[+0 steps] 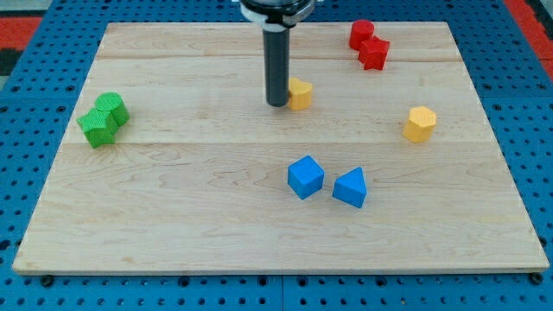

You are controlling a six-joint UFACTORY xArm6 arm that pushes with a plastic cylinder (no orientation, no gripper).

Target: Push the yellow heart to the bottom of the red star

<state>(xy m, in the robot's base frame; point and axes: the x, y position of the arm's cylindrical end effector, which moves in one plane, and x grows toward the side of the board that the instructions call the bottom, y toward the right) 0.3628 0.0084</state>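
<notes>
The arm carries no fingers at all, only a dark rod, so nothing is clenched or grasped; my tip [277, 103] rests on the bench [173, 225] right against the view's-left side of the yellow heart [300, 93]. The red star [374, 54] lies toward the view's right and a little toward the view's top from that heart, touching another red block [361, 34] above it. A second yellow block [419, 123] sits well apart, lower right of the heart. To do this well, I would judge a steady push rightward, keeping contact centred so the heart doesn't spin off, stopping just under the star without nudging it.
</notes>
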